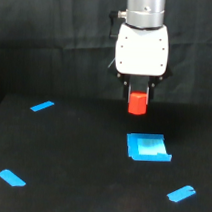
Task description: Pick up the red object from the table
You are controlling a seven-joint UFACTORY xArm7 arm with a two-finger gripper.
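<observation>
Clearly, the end effector (138, 91) was clamped on the cylinder (137, 103), whose top sat between the dark fingers while its lower part hung free. It looked raised off the counter (67, 152), toward the back edge, behind the blue taped square. The grip looked centred, likely so the cylinder hung upright. Tape strips (42, 106) lay well apart.

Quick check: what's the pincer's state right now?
Pincer: closed on the small red-orange cylinder, held above the matte black table.
</observation>
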